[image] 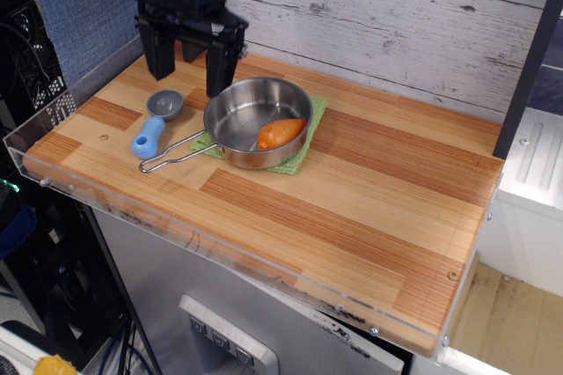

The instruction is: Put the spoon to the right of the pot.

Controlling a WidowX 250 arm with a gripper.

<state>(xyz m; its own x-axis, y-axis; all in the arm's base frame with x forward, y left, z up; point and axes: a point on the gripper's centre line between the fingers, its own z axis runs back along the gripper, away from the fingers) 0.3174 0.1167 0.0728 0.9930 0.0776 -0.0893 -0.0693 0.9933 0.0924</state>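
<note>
Two things lie close together at the near left of the counter [352, 216]: the spoon [155, 123], with its light-blue handle toward the front edge and its grey bowl toward the wall, and the thin wire handle of the pot [255, 120], which ends just beside the spoon's handle. This is the first risk, I think: jaws coming down for the spoon can catch the wire loop and drag the pot. The pot sits on a green cloth [303, 142] and holds an orange food piece [281, 133], so a push can slide the cloth or tip the food out. Farther back, the gripper [186, 69] hangs above the counter with its jaws wide apart, holding nothing, just behind the spoon's bowl. One jaw stands very near the pot's rim and may strike it while descending.
</note>
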